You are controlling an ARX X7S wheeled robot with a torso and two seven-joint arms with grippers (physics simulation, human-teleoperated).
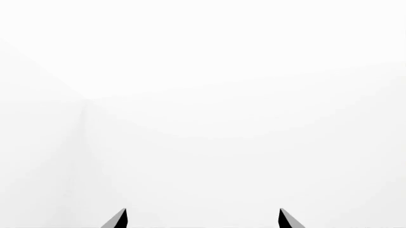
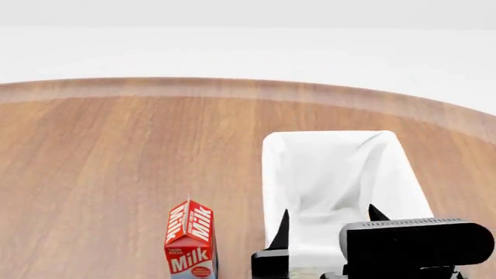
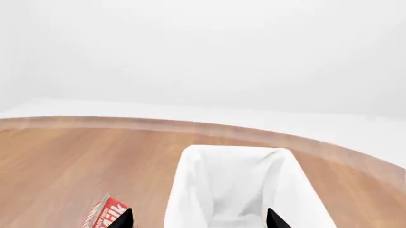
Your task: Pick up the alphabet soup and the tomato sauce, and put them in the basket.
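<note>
The basket (image 2: 271, 174), white cloth lining over its rim, stands on the wooden table at right of centre; it also shows in the right wrist view (image 3: 184, 190). My right gripper (image 2: 327, 224) hangs over the basket's near end, jaws wide apart and empty; in the right wrist view (image 3: 199, 219) only its two dark fingertips (image 3: 125, 219) show. My left gripper (image 1: 203, 218) is open and empty, facing blank white; it is out of the head view. The alphabet soup and the tomato sauce are out of view; the visible part of the basket's inside shows only white cloth.
A red and white milk carton (image 2: 190, 239) stands left of the basket, near the table's front; its corner shows in the right wrist view (image 3: 104, 213). The wooden table (image 2: 116, 163) has a curved far edge with white floor beyond.
</note>
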